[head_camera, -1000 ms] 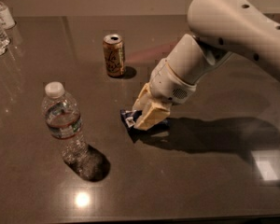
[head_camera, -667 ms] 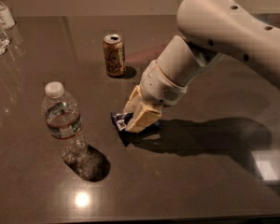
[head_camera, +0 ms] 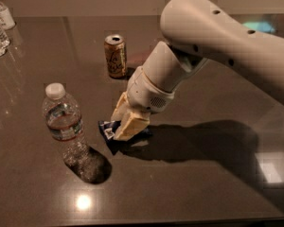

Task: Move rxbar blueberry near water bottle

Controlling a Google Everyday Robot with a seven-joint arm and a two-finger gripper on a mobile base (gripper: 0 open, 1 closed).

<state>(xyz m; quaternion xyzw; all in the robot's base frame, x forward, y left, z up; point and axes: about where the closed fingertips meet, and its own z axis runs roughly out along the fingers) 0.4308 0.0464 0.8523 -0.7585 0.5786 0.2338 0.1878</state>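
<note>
Risk: rxbar blueberry (head_camera: pixel 106 128) sits low, touching or just above the counter (head_camera: pixel 189 193); cannot tell which. Only the middle sits between the fingers, so dragging could twist it loose. Upright water bottle (head_camera: pixel 62 122) stands near it, and a longer push could tip it. State of hand (head_camera: pixel 124 126): tilted down over the bar, fingers starting to open around the wrapper, nothing else held.
</note>
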